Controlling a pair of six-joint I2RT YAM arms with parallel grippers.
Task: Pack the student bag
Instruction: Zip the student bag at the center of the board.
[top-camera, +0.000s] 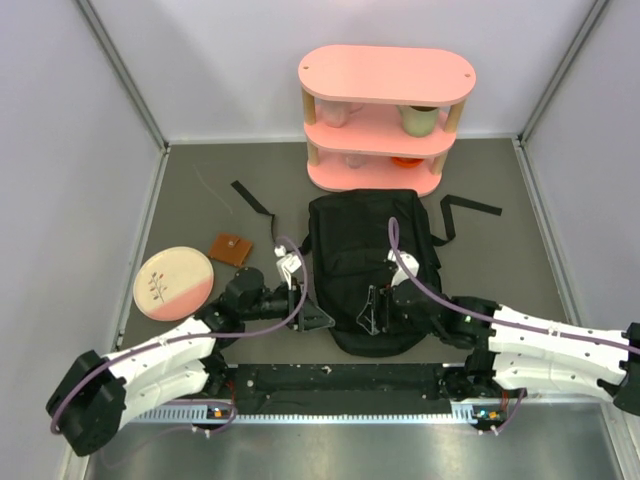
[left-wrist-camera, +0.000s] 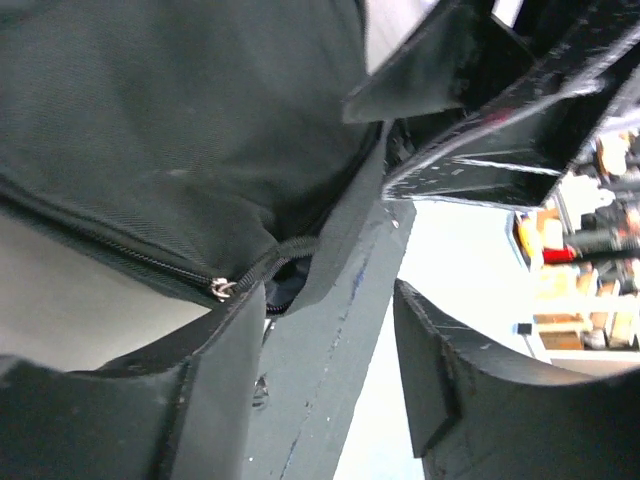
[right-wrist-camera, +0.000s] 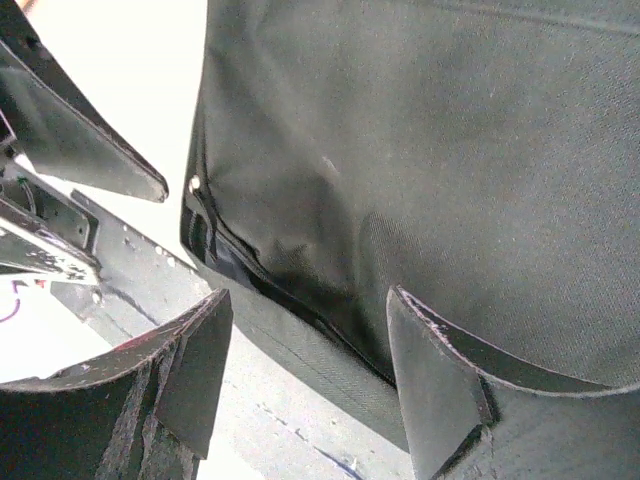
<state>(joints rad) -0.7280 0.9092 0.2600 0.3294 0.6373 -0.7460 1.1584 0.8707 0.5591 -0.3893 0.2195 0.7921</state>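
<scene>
The student bag lies flat in the middle of the table, black and floppy, its straps trailing toward the back. Both grippers sit at its near end. My left gripper is open beside the bag's near left corner. In the left wrist view, the left gripper is spread, with the bag fabric and a silver zipper pull just beyond its left finger. My right gripper is open over the bag's near edge. The right wrist view has the right gripper parted, with the bag's seam running between the fingers, untouched.
A pink three-tier shelf with cups stands at the back. A pink-and-cream plate and a brown wallet lie left of the bag. Loose black straps lie at the back left and back right. White walls enclose the table.
</scene>
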